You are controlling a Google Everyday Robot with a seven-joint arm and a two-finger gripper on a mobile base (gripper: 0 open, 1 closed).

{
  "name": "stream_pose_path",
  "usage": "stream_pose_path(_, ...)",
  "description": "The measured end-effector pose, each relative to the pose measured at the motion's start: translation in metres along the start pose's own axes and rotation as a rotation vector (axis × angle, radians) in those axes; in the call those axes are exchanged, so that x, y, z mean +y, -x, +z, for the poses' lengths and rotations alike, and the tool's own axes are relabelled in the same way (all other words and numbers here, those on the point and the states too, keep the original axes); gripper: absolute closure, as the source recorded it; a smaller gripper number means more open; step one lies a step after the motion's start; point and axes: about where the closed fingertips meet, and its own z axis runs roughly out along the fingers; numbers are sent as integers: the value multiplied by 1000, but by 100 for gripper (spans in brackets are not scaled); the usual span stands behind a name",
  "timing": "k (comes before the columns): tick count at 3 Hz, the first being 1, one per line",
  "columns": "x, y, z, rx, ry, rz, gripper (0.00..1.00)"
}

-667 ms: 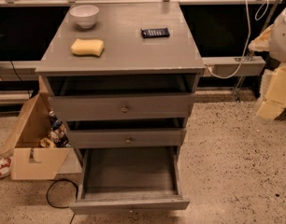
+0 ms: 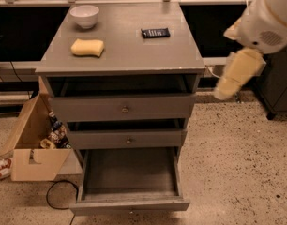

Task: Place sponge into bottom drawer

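The pale-yellow sponge [image 2: 87, 48] lies on the left part of the grey cabinet's top [image 2: 129, 50], in front of the white bowl [image 2: 84, 16]. The bottom drawer [image 2: 130, 175] is pulled out, and its flat grey floor is bare. The two upper drawers with small knobs sit slightly ajar. My gripper [image 2: 226, 89] hangs at the end of the arm to the right of the cabinet, higher than the cabinet's top. It is far from the sponge and holds nothing that I can see.
A black remote-like device [image 2: 155, 33] lies on the cabinet top at the right. An open cardboard box [image 2: 33, 144] with items inside stands on the floor at the left. A black cable [image 2: 56, 198] loops beside the bottom drawer. A dark cabinet [image 2: 279, 88] stands at the far right.
The arm and gripper have moved left, closer to the cabinet's right side. The sponge, the bowl and the drawers have not moved.
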Motion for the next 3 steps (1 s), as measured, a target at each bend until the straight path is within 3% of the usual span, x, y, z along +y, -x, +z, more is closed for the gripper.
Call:
stream_pose_path(1,-46,44,34,-132,-27,37,0)
stream_pose_path(2,-93,122,82,-322,-17,63,0)
stream_pose_path(3,-112,177,106,-427,24,-9,0)
